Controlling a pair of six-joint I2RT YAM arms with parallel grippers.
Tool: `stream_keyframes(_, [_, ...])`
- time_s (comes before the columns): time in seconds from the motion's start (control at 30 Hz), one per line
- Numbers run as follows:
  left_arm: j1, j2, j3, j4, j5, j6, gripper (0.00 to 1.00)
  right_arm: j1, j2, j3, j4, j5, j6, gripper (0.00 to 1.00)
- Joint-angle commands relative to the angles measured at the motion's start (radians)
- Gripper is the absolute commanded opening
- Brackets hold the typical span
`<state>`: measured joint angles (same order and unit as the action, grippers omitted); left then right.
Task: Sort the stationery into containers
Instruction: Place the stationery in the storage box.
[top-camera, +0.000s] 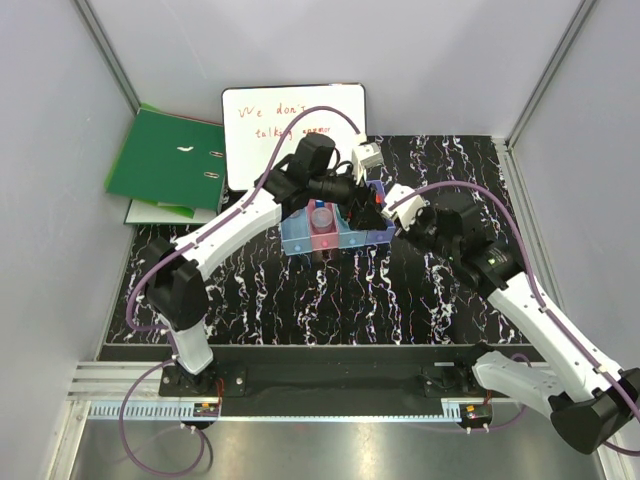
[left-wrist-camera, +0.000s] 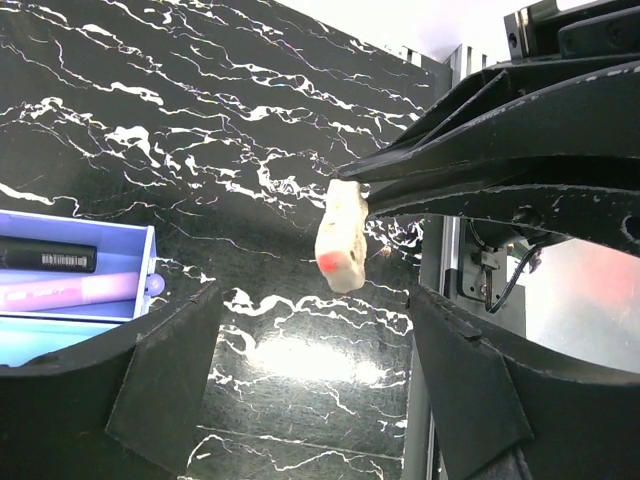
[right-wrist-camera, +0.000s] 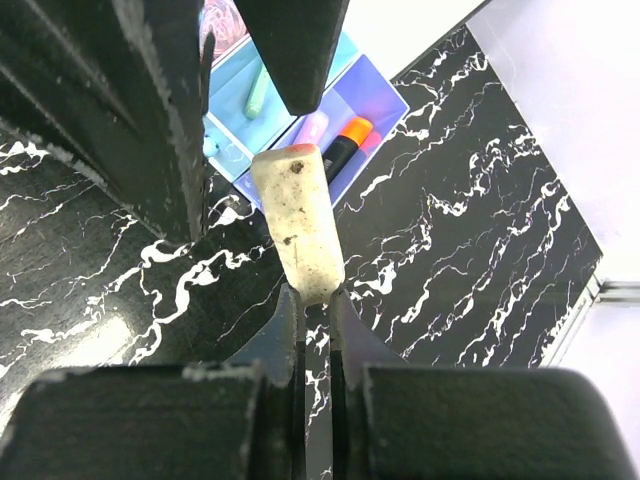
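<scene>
My right gripper (right-wrist-camera: 315, 292) is shut on the lower end of a small cream bar with a pink-red tip (right-wrist-camera: 298, 220) and holds it in the air beside the row of bins (top-camera: 300, 240). The bar also shows in the left wrist view (left-wrist-camera: 342, 240), pinched by the right gripper's fingers (left-wrist-camera: 470, 180). My left gripper (left-wrist-camera: 315, 325) is open and empty, its jaws wide apart just short of the bar. The purple bin (right-wrist-camera: 385, 95) holds an orange-and-black marker (right-wrist-camera: 345, 150) and a pale pink tube (left-wrist-camera: 70, 292). A green stick (right-wrist-camera: 257, 90) lies in a light blue bin. A pink-capped cylinder (top-camera: 322, 217) stands in the pink bin.
A whiteboard with red writing (top-camera: 290, 125) leans at the back. A green ring binder (top-camera: 165, 160) lies at the back left. Both arms come close together at the right end of the bins. The table is black marble-patterned (top-camera: 330, 300), and metal frame posts stand at the cell's corners.
</scene>
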<state>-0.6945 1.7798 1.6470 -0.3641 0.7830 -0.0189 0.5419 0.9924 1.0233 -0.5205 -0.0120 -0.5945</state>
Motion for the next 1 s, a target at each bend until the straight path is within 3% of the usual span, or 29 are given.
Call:
stream_keyframes(0.0, [0.001,-0.01,0.04,0.057,0.035,0.0,0.79,0.009,-0.023,-0.012,0.048,0.024,0.019,0.0])
stream_keyframes(0.37, [-0.002,0.059,0.108,0.085,0.073,-0.036,0.6,0.009,-0.026,-0.015,0.059,0.026,0.024,0.0])
stream_keyframes(0.57, [-0.008,0.076,0.125,0.094,0.085,-0.041,0.58,0.009,-0.026,-0.011,0.068,0.035,0.015,0.0])
stream_keyframes(0.73, [-0.014,0.081,0.126,0.103,0.102,-0.047,0.42,0.007,-0.021,-0.008,0.082,0.035,0.015,0.0])
stream_keyframes(0.97, [-0.02,0.089,0.135,0.109,0.104,-0.049,0.38,0.007,-0.024,-0.011,0.086,0.037,0.013,0.0])
